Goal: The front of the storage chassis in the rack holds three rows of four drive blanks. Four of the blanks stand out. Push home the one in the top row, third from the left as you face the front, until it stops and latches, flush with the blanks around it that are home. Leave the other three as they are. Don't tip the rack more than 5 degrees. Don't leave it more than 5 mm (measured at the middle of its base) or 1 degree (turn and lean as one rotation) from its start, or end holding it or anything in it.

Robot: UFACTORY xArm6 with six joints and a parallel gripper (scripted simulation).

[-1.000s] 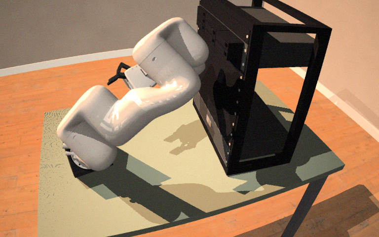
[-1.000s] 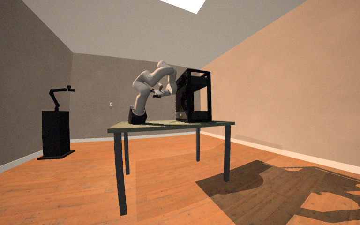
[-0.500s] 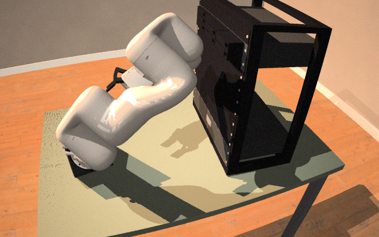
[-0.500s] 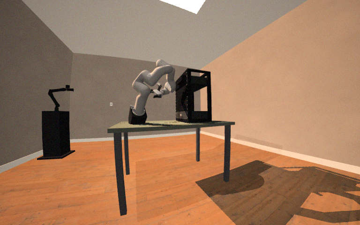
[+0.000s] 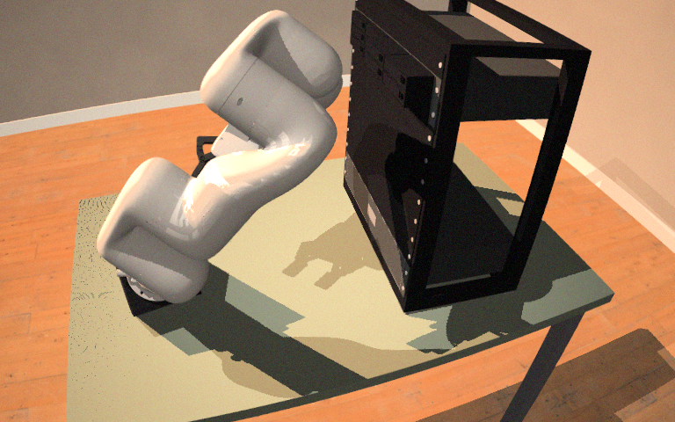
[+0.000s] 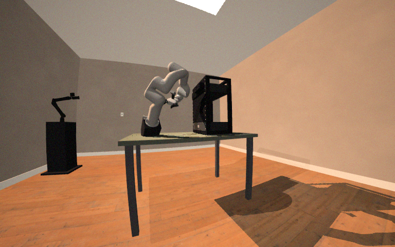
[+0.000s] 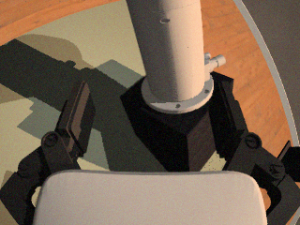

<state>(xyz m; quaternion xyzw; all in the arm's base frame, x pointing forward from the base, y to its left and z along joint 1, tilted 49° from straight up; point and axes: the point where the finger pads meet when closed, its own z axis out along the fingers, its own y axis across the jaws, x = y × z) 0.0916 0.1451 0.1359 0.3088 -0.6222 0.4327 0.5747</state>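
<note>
The black rack stands on the right of the table, and it also shows in the exterior view. The storage chassis sits at the top of its front, facing my arm. Some drive blanks, such as one, jut out of the dark face; I cannot make out the top row's third blank. My gripper hangs left of the rack front, apart from it. In the wrist view the gripper is open and empty, and it points back at my own arm base. The rack is out of that view.
My folded white arm fills the table's left half. A glossy lower panel with a white label closes the rack front below the chassis. The rack stands near the table's right edge. A black pedestal with a small arm stands by the far wall.
</note>
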